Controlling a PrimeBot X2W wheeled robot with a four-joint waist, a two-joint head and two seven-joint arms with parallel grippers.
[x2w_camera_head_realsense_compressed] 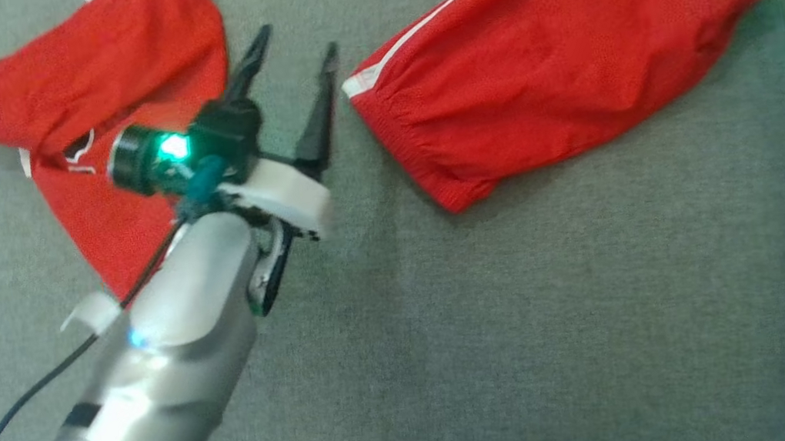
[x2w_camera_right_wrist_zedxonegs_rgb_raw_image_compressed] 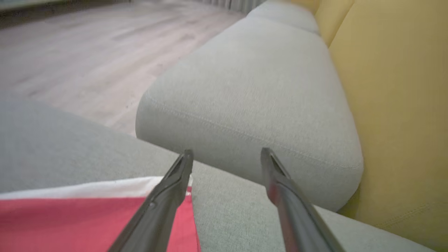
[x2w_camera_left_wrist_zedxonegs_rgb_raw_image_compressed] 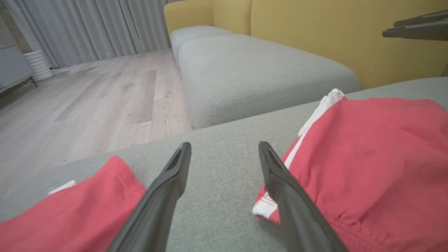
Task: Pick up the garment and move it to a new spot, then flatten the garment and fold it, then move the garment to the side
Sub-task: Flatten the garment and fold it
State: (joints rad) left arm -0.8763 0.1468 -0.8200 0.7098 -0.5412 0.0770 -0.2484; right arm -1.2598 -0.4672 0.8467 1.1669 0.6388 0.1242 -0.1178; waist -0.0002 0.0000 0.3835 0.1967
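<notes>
Grey upholstered sofa seat (x2w_camera_head_realsense_compressed: 530, 309) carries the red mesh garment with a white side stripe (x2w_camera_head_realsense_compressed: 562, 55), right of a second crumpled red cloth (x2w_camera_head_realsense_compressed: 98, 70). I see my left fingers (x2w_camera_head_realsense_compressed: 319, 118) spread wide and empty between them, my right fingers (x2w_camera_right_wrist_zedxonegs_rgb_raw_image_compressed: 171, 185) wide too, empty, above the garment's striped edge

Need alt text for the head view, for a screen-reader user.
The left tool, fingers open with nothing between them, hovers over a grey cushion in the gap between two red pieces of clothing. A crumpled red garment lies at upper left; a striped red garment, with a white band along its top edge, lies at upper right.
</notes>
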